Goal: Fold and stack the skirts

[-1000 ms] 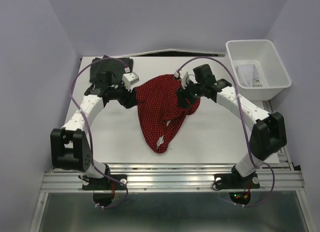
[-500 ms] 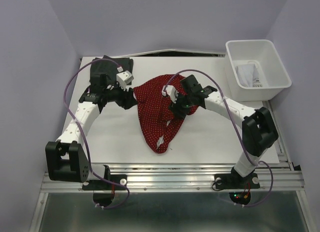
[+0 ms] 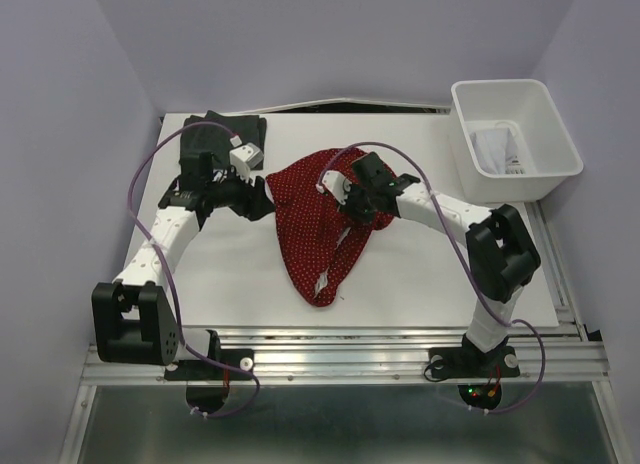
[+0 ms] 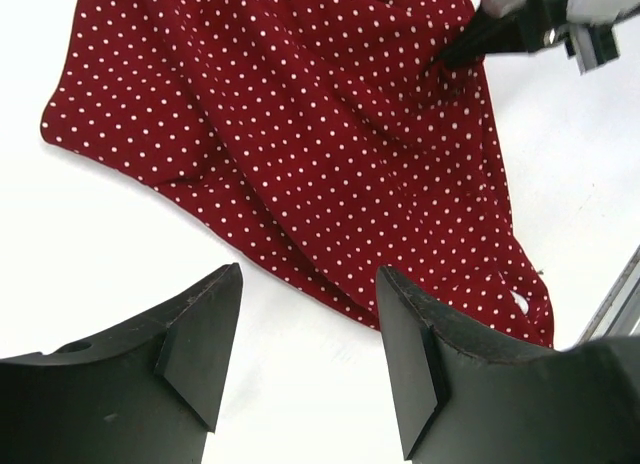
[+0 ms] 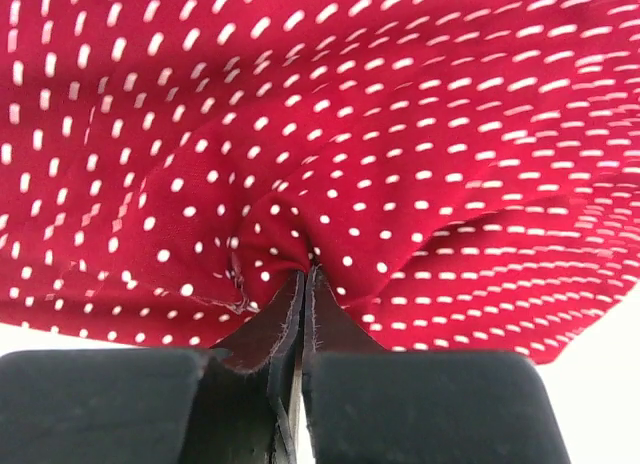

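Note:
The red skirt with white dots (image 3: 310, 219) lies crumpled in the middle of the table, narrowing to a point toward the front. My right gripper (image 3: 352, 206) is shut on a pinch of its cloth near the right side; in the right wrist view the red skirt (image 5: 320, 114) bunches up at the closed tips of the gripper (image 5: 305, 274). My left gripper (image 3: 262, 196) stands open just off the skirt's left edge. In the left wrist view it (image 4: 310, 284) hangs over bare table with the red skirt (image 4: 300, 134) beyond. The dark skirt (image 3: 225, 136) lies folded at the back left. The white skirt (image 3: 492, 147) lies in the bin.
A white plastic bin (image 3: 560, 134) stands at the back right, on the table's corner. The white table top (image 3: 420, 274) ends at a metal rail at the front. Purple walls close in the left, back and right sides.
My right gripper moved down onto the red skirt and closed on its cloth. The left arm shifted slightly toward the front left, its gripper staying open.

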Tool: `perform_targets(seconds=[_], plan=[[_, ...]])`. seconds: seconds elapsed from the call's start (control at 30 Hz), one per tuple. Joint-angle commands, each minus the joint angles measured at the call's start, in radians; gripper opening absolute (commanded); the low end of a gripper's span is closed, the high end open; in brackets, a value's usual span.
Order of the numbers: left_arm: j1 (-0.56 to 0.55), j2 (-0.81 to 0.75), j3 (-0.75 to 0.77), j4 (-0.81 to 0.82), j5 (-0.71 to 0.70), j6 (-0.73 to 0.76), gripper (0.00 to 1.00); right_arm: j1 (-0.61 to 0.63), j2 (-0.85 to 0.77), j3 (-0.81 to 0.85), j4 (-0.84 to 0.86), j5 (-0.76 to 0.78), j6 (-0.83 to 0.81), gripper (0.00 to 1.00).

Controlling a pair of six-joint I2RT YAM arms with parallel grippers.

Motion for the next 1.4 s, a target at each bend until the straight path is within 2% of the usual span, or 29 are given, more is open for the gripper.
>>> perform_targets(seconds=[0.0,0.2,0.33,0.43,0.57,0.7,0.87,1.1,1.17,1.2,1.27,1.3,1.33,1.37], plan=[[0.005,-0.043,-0.021,0.021,-0.003,0.007,0.66,-0.004,-0.036,0.121,0.115,0.072,0.060,0.01],[0.005,-0.048,-0.015,0.031,-0.046,0.033,0.66,-0.004,-0.019,0.308,0.129,0.109,0.162,0.01],[0.005,-0.075,-0.027,0.118,-0.089,0.015,0.66,-0.004,0.024,0.429,0.086,0.007,0.285,0.01],[-0.007,-0.098,-0.066,0.233,-0.153,-0.094,0.66,-0.004,0.087,0.513,0.032,-0.089,0.359,0.01],[-0.096,-0.098,-0.096,0.362,-0.251,-0.252,0.66,-0.004,0.144,0.536,0.032,-0.178,0.464,0.01],[-0.130,-0.063,-0.096,0.478,-0.235,-0.387,0.66,-0.004,0.156,0.536,0.051,-0.248,0.523,0.01],[-0.147,-0.005,-0.087,0.548,-0.224,-0.381,0.66,-0.004,0.154,0.537,0.066,-0.267,0.551,0.01],[-0.156,0.115,-0.055,0.499,-0.239,-0.363,0.67,-0.004,0.151,0.505,0.071,-0.218,0.524,0.01],[-0.154,0.141,-0.049,0.474,-0.245,-0.402,0.67,-0.004,0.168,0.517,0.062,-0.219,0.569,0.18],[-0.154,0.153,-0.055,0.474,-0.259,-0.454,0.67,-0.004,0.202,0.543,0.060,-0.212,0.608,0.24],[-0.150,0.147,-0.076,0.477,-0.265,-0.502,0.65,-0.004,0.237,0.560,0.058,-0.209,0.638,0.27],[-0.150,0.137,-0.089,0.483,-0.271,-0.527,0.65,-0.004,0.242,0.568,0.058,-0.203,0.643,0.32],[-0.150,0.124,-0.099,0.486,-0.276,-0.550,0.65,-0.013,0.237,0.571,0.055,-0.196,0.643,0.39],[-0.150,0.109,-0.124,0.488,-0.278,-0.582,0.66,-0.023,0.225,0.560,0.055,-0.171,0.690,0.55]])
